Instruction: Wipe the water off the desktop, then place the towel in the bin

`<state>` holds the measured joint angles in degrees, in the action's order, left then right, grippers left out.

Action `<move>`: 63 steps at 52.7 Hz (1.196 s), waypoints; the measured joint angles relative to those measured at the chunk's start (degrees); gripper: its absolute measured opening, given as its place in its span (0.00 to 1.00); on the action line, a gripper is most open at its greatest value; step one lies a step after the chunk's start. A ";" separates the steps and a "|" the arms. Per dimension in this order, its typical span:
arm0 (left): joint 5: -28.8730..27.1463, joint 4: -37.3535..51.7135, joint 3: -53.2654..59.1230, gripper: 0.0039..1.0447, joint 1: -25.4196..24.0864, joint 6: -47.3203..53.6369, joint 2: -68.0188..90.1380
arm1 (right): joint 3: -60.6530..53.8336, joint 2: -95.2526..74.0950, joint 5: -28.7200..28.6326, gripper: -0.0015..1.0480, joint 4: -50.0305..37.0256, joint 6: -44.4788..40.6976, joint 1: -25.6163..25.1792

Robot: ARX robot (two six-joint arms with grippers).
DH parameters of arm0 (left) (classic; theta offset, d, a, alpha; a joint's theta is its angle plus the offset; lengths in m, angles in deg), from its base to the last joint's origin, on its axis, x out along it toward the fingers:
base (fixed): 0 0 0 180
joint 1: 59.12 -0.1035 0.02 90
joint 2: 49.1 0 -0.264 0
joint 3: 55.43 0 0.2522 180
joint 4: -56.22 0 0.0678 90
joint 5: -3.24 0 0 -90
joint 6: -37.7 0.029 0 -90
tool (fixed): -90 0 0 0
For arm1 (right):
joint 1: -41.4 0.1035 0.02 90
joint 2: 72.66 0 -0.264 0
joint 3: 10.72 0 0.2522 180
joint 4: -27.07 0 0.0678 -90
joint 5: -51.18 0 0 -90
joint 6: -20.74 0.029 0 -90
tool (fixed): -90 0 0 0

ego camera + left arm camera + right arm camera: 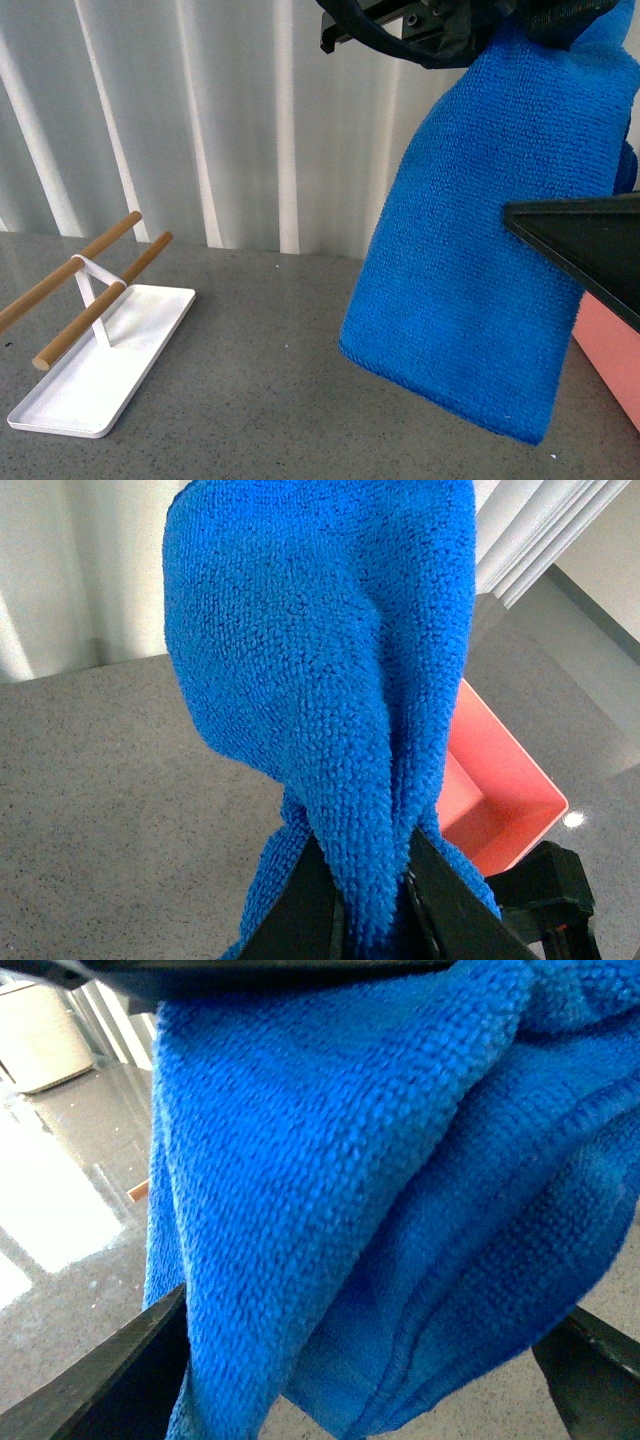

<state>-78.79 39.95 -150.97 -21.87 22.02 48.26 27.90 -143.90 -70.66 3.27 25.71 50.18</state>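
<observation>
- Front view: The left gripper (465, 35), at the top right, is clamped on the upper end of the towel (480, 250). The towel hangs at a slant from it, down and to the left, over the desktop (270, 400). The right gripper (590, 250) shows as a black wedge in front of the towel's right edge. The bin (612, 350) sits low at the far right, partly hidden by the towel. A white tray (150, 310) with two wooden rods (105, 300) lies on the left, well apart, in front of a white pleated curtain (200, 120).
- Left wrist view: The fingers (310, 905) of the left gripper (375, 885) are clenched on a bunched fold of the towel (320, 660). The cloth spreads out beyond the tips. The bin (500, 780) stands on the desktop (100, 810) just beside the towel, its inside bare.
- Right wrist view: The right gripper (360, 1365) is released, with its jaws wide apart. The towel (380, 1180) fills the space between them; contact cannot be told. The desktop (60, 1300) lies beyond.
</observation>
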 joint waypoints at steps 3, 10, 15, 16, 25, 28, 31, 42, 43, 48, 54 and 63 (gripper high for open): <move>0.04 -0.04 -0.20 0.05 0.00 -0.07 0.00 | 0.96 -1.51 0.70 0.80 -0.70 -0.02 0.92; 0.00 -0.13 -0.22 0.05 0.00 -0.11 0.00 | 1.18 -1.81 1.62 0.64 -0.63 -0.09 2.99; 0.00 -0.15 -0.22 0.05 0.00 -0.31 0.02 | 1.16 -1.07 2.01 0.52 -0.50 -0.13 4.63; 0.00 -0.15 -0.22 0.05 0.00 -0.31 0.02 | 1.16 -0.92 2.05 0.50 -0.48 -0.13 4.83; 0.11 -0.24 -0.24 0.05 -0.04 -0.52 0.02 | 0.48 1.27 2.03 0.26 -0.22 -0.28 6.01; 0.09 -0.26 -0.24 0.05 -0.09 -0.52 0.02 | 0.35 1.70 1.97 0.18 0.02 -0.26 5.79; 0.07 -0.26 -0.24 0.05 -0.11 -0.55 0.02 | 0.26 2.21 1.60 0.06 0.46 -0.24 5.03; 0.66 -0.13 0.24 0.13 -1.25 -1.51 -0.13 | 0.26 4.68 -0.74 0.04 1.97 -0.20 1.79; 0.68 -0.02 0.66 0.18 -1.62 -1.55 -0.28 | 0.26 4.76 -0.79 0.04 2.01 -0.20 1.46; 1.25 0.33 3.21 0.37 -3.76 -1.81 -1.33 | 0.26 5.01 -1.16 0.04 2.56 -0.02 -0.52; 2.91 1.66 8.50 0.59 -8.07 -1.75 -4.42 | 0.83 5.03 -1.25 0.04 4.37 0.63 -2.86; 6.38 4.09 22.67 0.94 -20.15 0.92 -13.09 | 2.21 5.57 0.11 0.04 9.94 1.97 -6.01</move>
<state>-72.41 44.04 -128.30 -42.02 22.94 35.17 30.11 -138.33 -70.55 13.21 27.68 44.17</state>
